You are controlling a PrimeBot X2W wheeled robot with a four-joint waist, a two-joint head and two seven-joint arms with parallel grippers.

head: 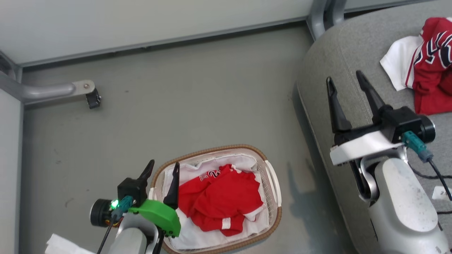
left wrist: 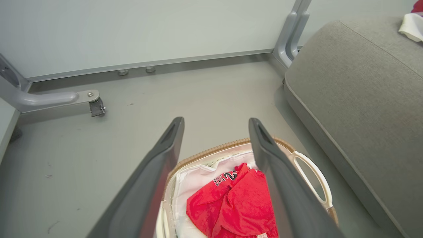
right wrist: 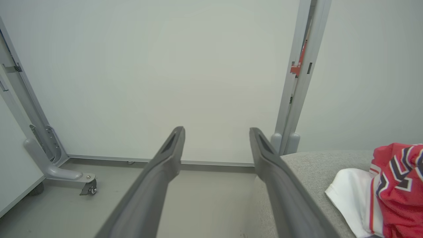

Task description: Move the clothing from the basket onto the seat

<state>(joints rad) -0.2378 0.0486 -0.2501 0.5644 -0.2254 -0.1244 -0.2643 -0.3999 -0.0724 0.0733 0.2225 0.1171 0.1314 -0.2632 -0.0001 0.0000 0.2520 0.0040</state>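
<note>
One red jersey (head: 219, 197) lies crumpled in the basket (head: 272, 183) on the floor; a second jersey (head: 429, 70) is on the seat (head: 339, 53). The left pincer (head: 164, 164), wide and empty, hovers at the basket's left rim, with the jersey just to its right. The right pincer (head: 344, 76), also wide and empty, is farther off, over the seat edge.

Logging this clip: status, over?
Left gripper open by basket. Right gripper open over seat. One jersey in basket, second jersey on seat. No obstruction seen.
</note>
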